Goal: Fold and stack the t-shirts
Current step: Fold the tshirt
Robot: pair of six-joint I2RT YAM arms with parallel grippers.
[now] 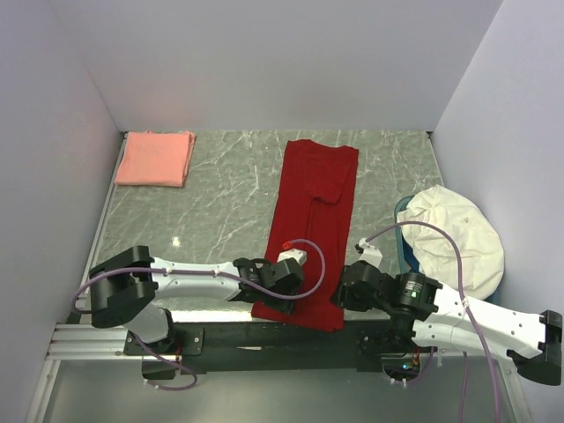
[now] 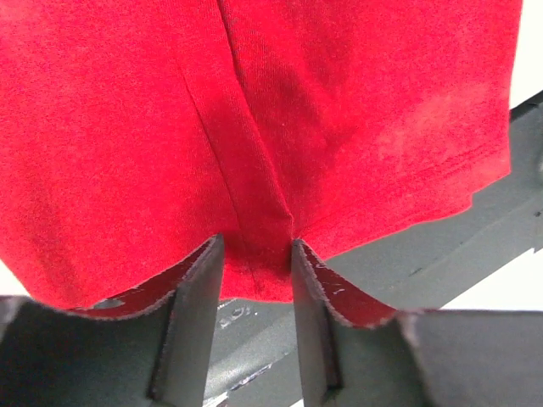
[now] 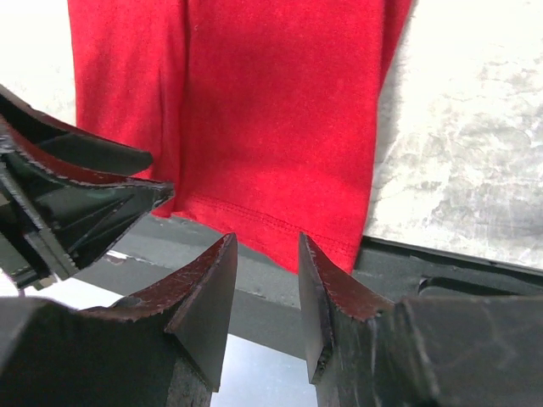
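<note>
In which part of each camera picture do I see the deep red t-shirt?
Top external: the deep red t-shirt lies lengthwise in the centre of the picture.
Left wrist: it fills the upper part.
Right wrist: it fills the upper centre.
Shared landmark: its near hem over the black rail.

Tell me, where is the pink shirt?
In the top view, the pink shirt lies folded at the far left corner of the table, apart from the red shirt in the middle.

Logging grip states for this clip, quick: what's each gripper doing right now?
Left gripper: open, hem of the red shirt between its jaws, not clamped.
Right gripper: open, holding nothing.
</note>
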